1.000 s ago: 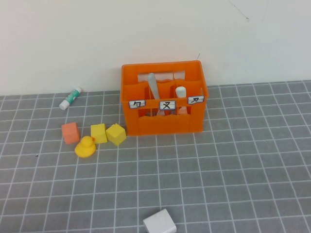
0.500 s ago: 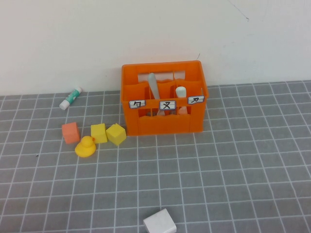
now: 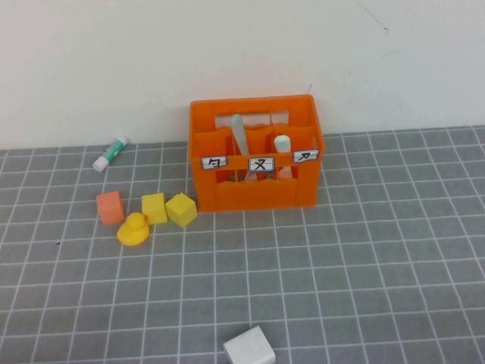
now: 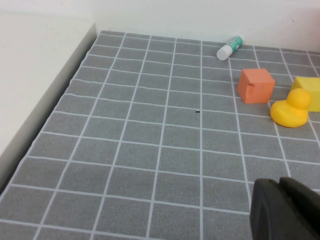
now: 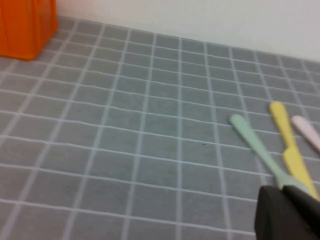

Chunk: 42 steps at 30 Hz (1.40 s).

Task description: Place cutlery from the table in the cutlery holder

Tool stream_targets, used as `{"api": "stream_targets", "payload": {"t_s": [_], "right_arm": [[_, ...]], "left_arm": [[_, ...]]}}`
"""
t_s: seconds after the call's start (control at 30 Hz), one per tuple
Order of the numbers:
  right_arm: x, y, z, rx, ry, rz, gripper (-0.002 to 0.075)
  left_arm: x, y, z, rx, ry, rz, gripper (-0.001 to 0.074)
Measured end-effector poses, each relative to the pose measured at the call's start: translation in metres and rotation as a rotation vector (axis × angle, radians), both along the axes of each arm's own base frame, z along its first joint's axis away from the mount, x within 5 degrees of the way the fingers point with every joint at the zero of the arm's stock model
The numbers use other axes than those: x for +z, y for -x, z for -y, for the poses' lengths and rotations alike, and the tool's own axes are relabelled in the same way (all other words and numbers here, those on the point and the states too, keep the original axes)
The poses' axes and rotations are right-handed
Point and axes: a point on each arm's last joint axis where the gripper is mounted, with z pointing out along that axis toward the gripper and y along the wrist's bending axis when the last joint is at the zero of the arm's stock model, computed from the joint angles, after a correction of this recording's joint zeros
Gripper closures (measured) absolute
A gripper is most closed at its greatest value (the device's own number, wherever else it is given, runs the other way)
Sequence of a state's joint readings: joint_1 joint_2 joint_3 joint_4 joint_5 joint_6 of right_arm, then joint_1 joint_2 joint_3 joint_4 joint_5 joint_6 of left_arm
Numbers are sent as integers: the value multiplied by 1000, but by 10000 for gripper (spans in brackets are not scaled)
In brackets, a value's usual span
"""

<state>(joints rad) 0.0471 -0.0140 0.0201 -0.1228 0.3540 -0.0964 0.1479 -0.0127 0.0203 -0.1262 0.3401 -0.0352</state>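
Right gripper point(image 5: 287, 212), finger state unreadable, sat lower right of its wrist view, height and any contact unclear; pale green utensil point(image 5: 260, 150) in view, handle running to frame centre; crate point(image 3: 255, 154) centre of high view; left gripper point(image 4: 282, 210) nowhere near cutlery

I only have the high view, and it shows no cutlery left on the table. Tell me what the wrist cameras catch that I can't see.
Observer: The right wrist view shows three pieces lying on the table: a pale green one, a yellow one and a pinkish-white one.
Operator: Give me the right tool's position.
Observer: The right tool overlaps the green piece's near end in the wrist view, well away from the crate; I cannot tell if it touches.
Operator: Now the left tool.
Observer: The left tool is over bare tiles, short of the yellow duck and the orange cube.
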Motion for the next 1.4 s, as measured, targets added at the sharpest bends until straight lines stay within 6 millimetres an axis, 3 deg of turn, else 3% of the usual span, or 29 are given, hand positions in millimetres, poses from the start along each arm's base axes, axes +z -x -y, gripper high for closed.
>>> {"api": "stream_targets", "payload": {"t_s": [1.4], "right_arm": [[0,0,1,7,59,2,729]], "left_arm": [[0,0,0,0,0,2,736]]}}
